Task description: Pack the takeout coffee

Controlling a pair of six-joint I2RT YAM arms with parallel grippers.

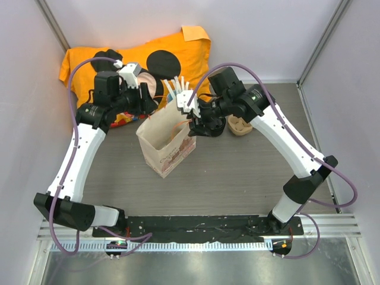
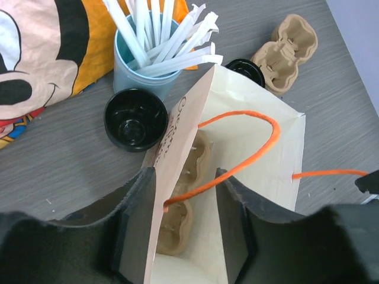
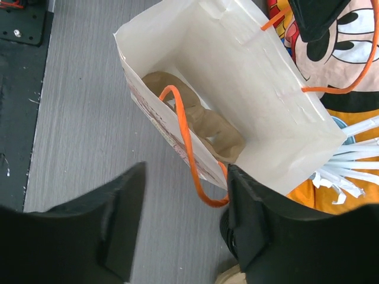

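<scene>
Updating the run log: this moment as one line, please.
paper bag: upright, carrier inside | takeout coffee: on table, unpacked | left gripper: open, astride one bag handle | right gripper: open at bag's handle

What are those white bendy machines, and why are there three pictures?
They are robot arms, a left arm and a right arm, bolted to the table. One picture looks down from above. The other two come from small cameras on the wrists, so the black fingers show up close. In the middle stands a paper bag with a cardboard cup tray inside. Around it are a Mickey Mouse cloth, a blue cup of white sticks, a black cup, a second tray and a black lid peeking out, probably the takeout coffee. Nothing looks held: the left gripper is open around one orange handle, the right gripper open around the other.
</scene>
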